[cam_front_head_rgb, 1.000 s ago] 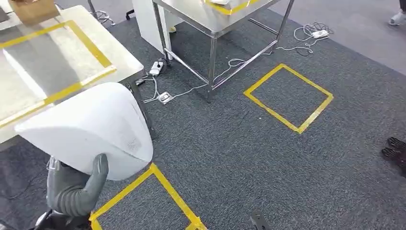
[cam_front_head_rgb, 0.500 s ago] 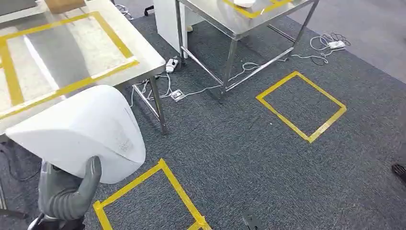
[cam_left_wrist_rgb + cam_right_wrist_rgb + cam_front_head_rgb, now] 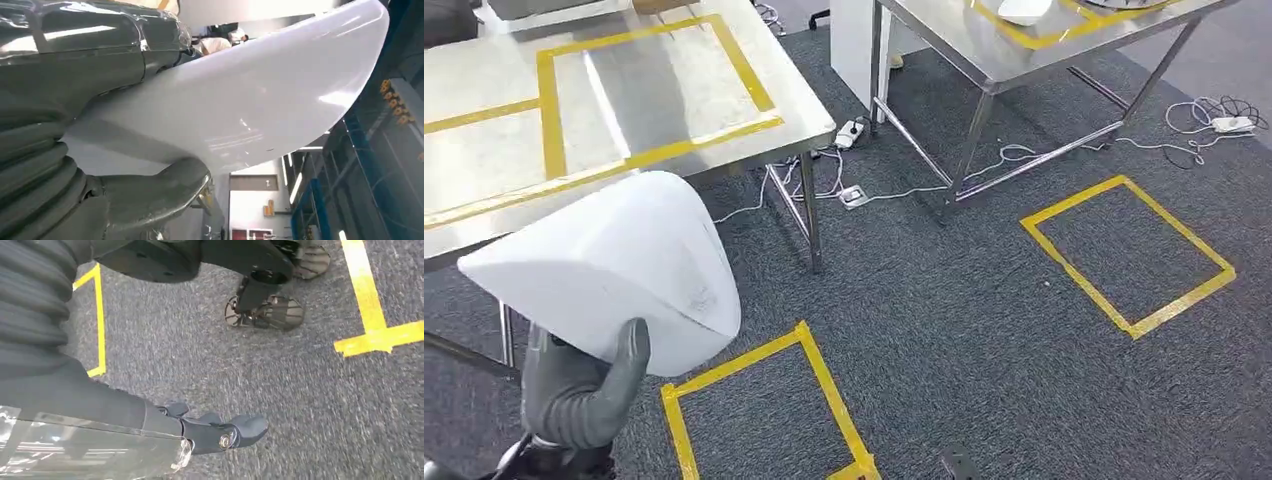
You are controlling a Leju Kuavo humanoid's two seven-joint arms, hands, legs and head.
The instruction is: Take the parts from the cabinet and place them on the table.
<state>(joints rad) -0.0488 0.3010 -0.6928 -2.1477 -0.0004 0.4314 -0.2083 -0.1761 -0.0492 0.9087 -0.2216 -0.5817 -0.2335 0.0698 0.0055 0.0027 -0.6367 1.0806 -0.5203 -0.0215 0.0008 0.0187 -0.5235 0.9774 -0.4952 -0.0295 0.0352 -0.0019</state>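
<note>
**White moulded part carried low on the left, table just ahead**

White moulded shell (image 3: 614,270) held up in the left hand (image 3: 579,395), thumb hooked over its near lower edge, palm cupped beneath. Glossy, curved and smooth in the left wrist view (image 3: 260,95), so probably slippery; looks hollow, stiff and likely light for its bulk, though awkward because so wide. Grip sits at one edge only, so liable to tip or twist; best supported from under the broad curved belly, or steadied at the rim. Thin edges probably prone to cracking or scuffing if dropped onto steel.

Right hand (image 3: 215,432) hanging over the carpet, holding nothing, fingers loosely extended.

Beyond the part, far left: steel table (image 3: 794,105) with yellow tape frames (image 3: 549,110) marking a bare, flat, hard top; probably the place to set down, and slick enough for the shell to slide. Far right: second steel table (image 3: 984,60) with a white object (image 3: 1022,10) on it. Cables and power strips (image 3: 852,195) on the grey carpet (image 3: 944,330) between the table legs, a trip hazard. Yellow tape squares (image 3: 1129,250) on the floor near and right.
</note>
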